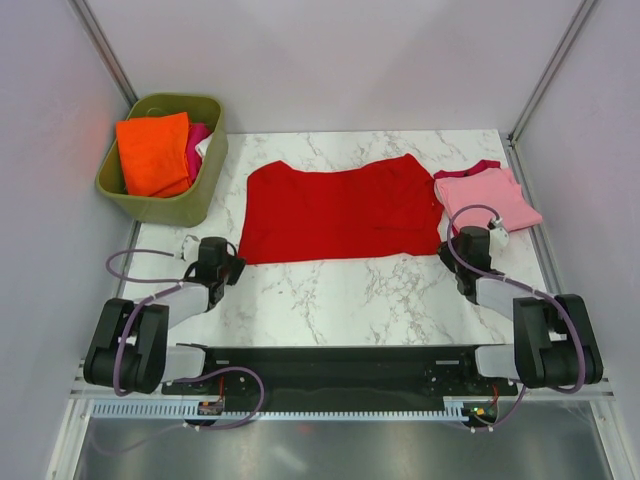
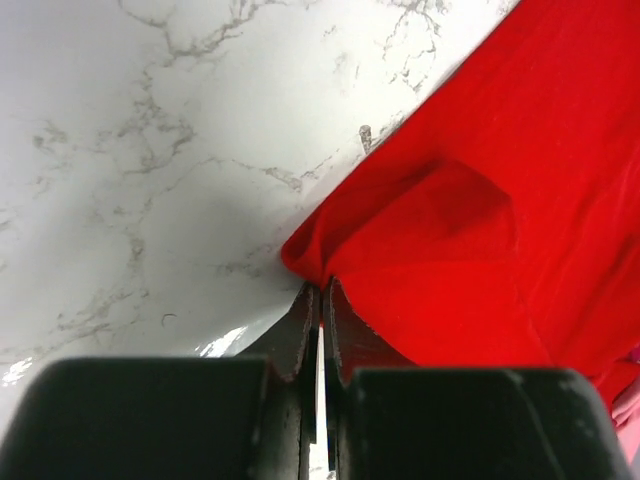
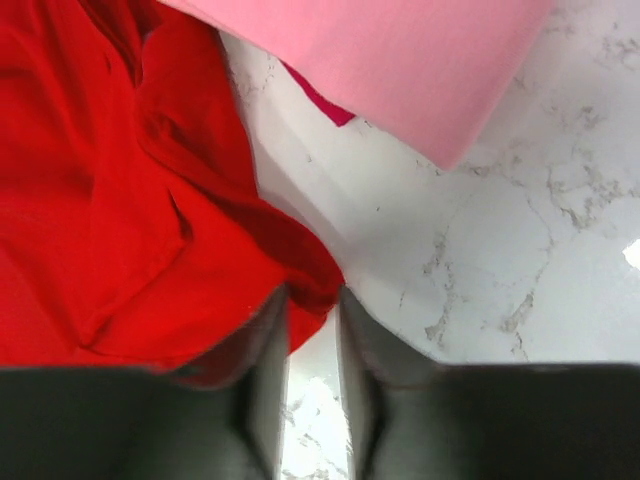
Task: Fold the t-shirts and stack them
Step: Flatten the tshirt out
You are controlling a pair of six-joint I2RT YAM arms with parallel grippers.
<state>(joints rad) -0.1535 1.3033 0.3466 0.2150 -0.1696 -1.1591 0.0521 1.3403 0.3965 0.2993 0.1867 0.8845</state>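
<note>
The bright red t-shirt (image 1: 340,210) lies spread flat across the middle of the marble table. The light pink t-shirt (image 1: 490,195), folded and lying on a dark pink cloth, rests just right of it. At the red shirt's near-left corner my left gripper (image 1: 236,266) is low over the table. In the left wrist view the left gripper (image 2: 322,288) is shut, pinching the red cloth (image 2: 500,180) at its bunched edge. My right gripper (image 1: 447,250) sits at the near-right corner. There the right gripper (image 3: 312,295) stands open, with the red hem (image 3: 100,200) lying loose between its tips and the pink shirt (image 3: 400,60) beyond.
An olive-green tub (image 1: 205,195) stands at the back left, holding a folded orange cloth (image 1: 153,152) and a magenta one (image 1: 196,140). White walls and metal posts close in the table on three sides. Bare marble (image 1: 340,300) lies between the red shirt and the arm bases.
</note>
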